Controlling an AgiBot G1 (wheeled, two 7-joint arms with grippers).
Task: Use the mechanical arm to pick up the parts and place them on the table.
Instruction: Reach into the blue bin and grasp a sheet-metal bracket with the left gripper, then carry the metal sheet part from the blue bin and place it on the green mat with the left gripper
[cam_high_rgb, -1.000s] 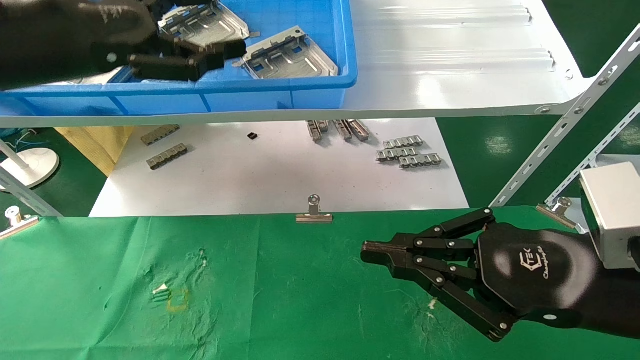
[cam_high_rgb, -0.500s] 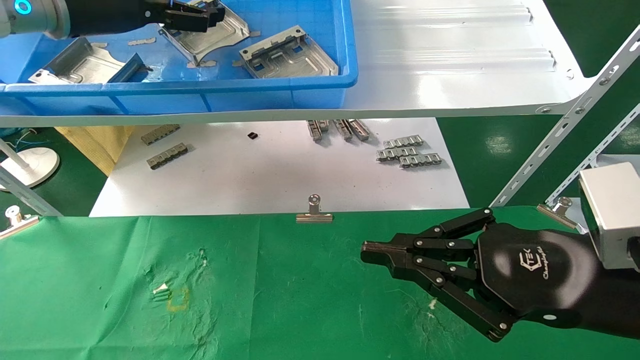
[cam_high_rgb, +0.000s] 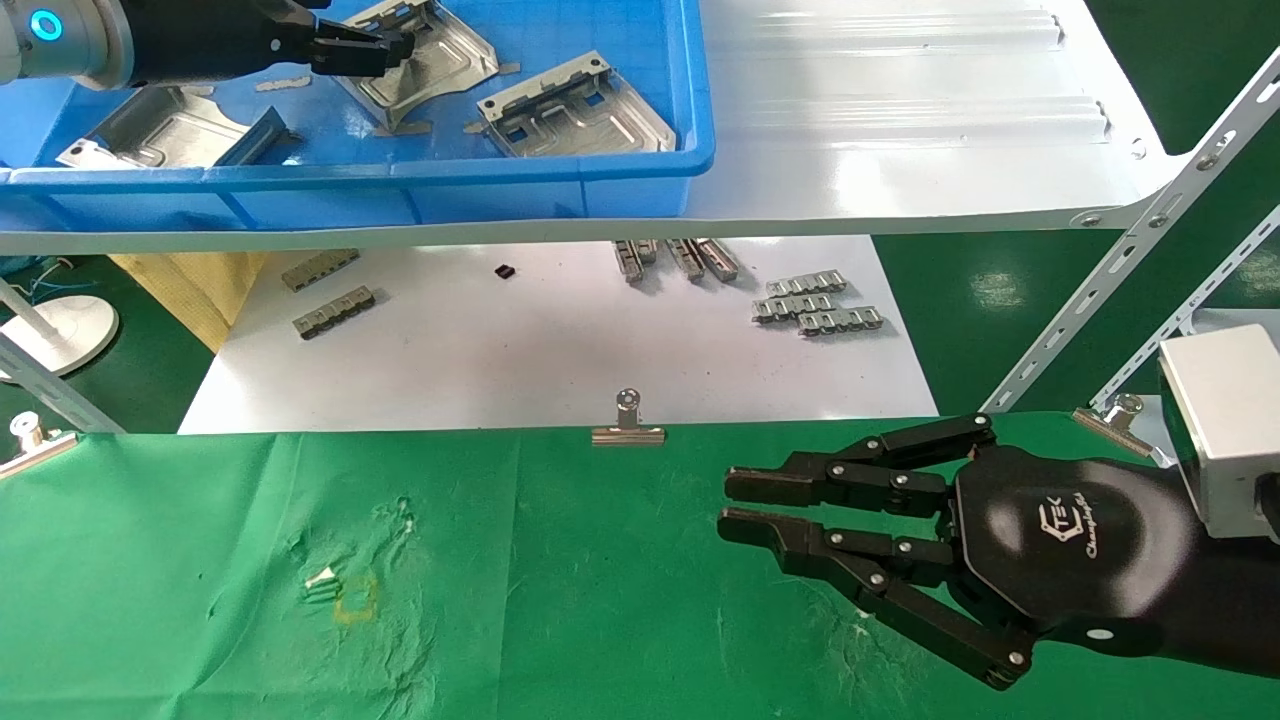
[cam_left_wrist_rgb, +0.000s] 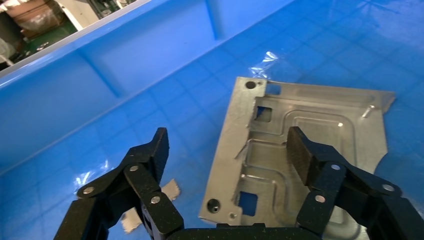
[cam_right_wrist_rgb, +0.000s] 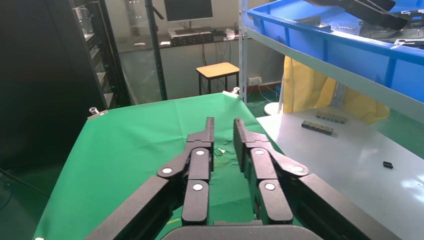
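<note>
Left gripper (cam_high_rgb: 385, 52) has been moved across inside the blue bin (cam_high_rgb: 560, 170), apparently lower over a stamped part (cam_left_wrist_rgb: 300, 155) between its spread fingers. Right gripper (cam_high_rgb: 740, 505) fingers, previously pinched together, have been parted slightly.

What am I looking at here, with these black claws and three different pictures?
It is a two-armed robot seen by three cameras: one on its head, one on each wrist. The left gripper, a black two-fingered claw, hangs open inside the blue plastic bin on the glossy white shelf, fingers spread either side of a silvery stamped metal plate, not yet gripping. Two more plates lie in the bin. The right gripper waits, slightly open and empty, above the green cloth table. Small grey linked strips lie on the white board below.
</note>
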